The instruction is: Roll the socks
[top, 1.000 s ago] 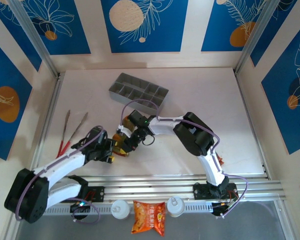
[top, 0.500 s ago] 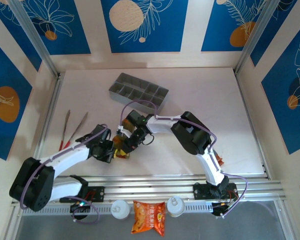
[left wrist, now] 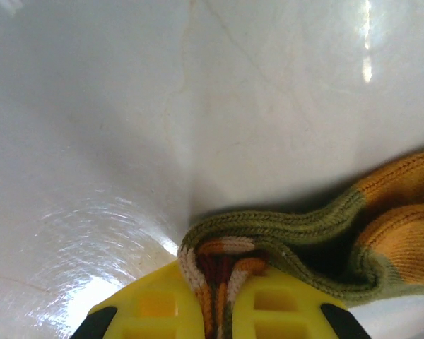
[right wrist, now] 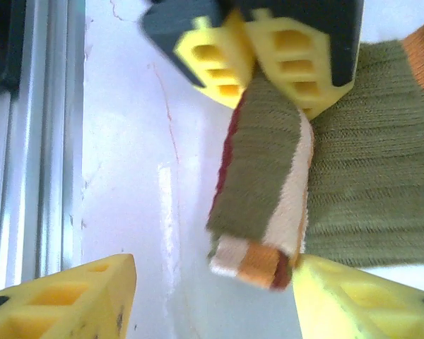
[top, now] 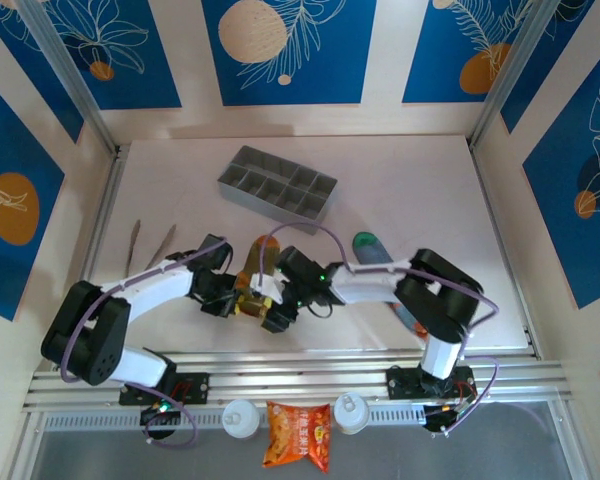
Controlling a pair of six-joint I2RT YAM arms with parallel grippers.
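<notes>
Olive-brown sock [left wrist: 304, 229]: light, limp, unslippery knit; left hand [left wrist: 215, 307] pinching its striped cuff, right hand [right wrist: 215, 286] spread astride; best hold apparently that 6-o'clock cuff.

High up behind the near edge, the top camera looks down over the whole table [top: 430, 200] from well back. The left wrist camera sits low and very close, looking out along the left gripper [left wrist: 212, 300] across the tabletop. The right wrist camera, just as close, looks past the right gripper [right wrist: 215, 300] toward the left one. All three views catch the striped cuff of the olive-brown sock [right wrist: 353, 176].
</notes>
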